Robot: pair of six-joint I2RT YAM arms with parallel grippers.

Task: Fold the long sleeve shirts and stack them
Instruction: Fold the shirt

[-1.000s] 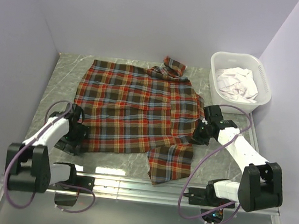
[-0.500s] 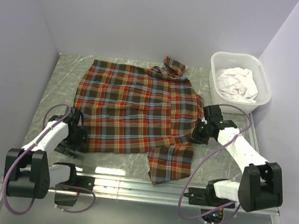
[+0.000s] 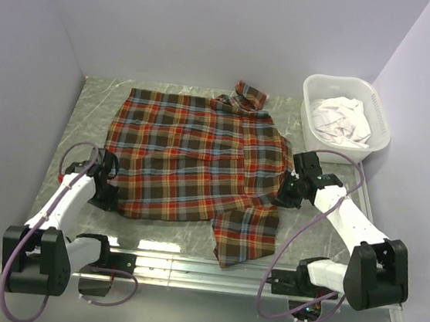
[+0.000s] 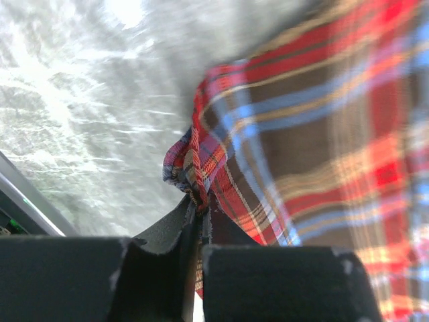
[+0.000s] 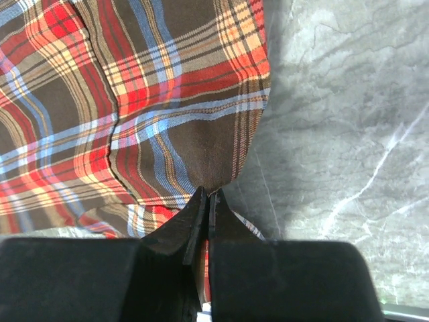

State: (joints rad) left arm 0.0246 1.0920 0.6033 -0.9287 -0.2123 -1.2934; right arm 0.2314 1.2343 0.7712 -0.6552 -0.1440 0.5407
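Observation:
A red, orange, blue and brown plaid long sleeve shirt (image 3: 196, 155) lies spread across the grey marbled table, collar toward the right. My left gripper (image 3: 108, 188) is shut on the shirt's near left corner (image 4: 194, 168), the cloth bunched between its jaws. My right gripper (image 3: 283, 194) is shut on the shirt's right edge (image 5: 214, 161), pinching the cloth at the fingertips. A folded sleeve (image 3: 247, 231) hangs toward the near edge.
A white laundry basket (image 3: 314, 128) at the back right holds a pale shirt (image 3: 342, 119). Lilac walls close in the left, back and right. A metal rail (image 3: 203, 267) runs along the near edge by the arm bases.
My left gripper has closed on the shirt's near left corner, having stood open a moment ago, and shifted slightly. The right gripper has kept its grip and place.

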